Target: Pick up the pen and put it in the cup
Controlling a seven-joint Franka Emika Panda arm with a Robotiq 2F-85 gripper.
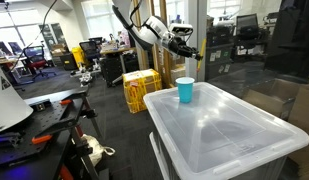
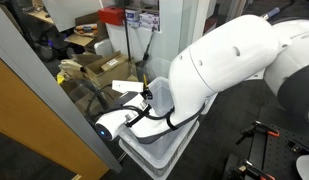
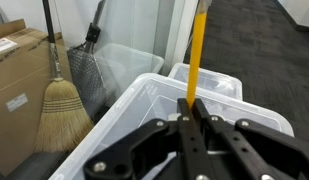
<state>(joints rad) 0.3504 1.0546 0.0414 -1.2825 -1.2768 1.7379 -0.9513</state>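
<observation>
In the wrist view my gripper point(image 3: 191, 104) is shut on the thin yellow pen point(image 3: 196, 55), which sticks out straight from between the fingertips. In an exterior view the gripper point(image 1: 181, 46) hangs in the air above and slightly behind the light blue cup point(image 1: 185, 90). The cup stands upright near the far corner of a clear plastic bin lid point(image 1: 224, 130). The cup does not show in the wrist view. In the exterior view from behind the robot, the white arm point(image 2: 224, 70) hides the cup.
A yellow crate point(image 1: 141, 88) stands on the floor next to the bin. The wrist view shows clear plastic bins point(image 3: 144, 100) below the gripper, with a broom point(image 3: 60, 100) and a cardboard box point(image 3: 19, 80) beside them. Office chairs and desks stand further back.
</observation>
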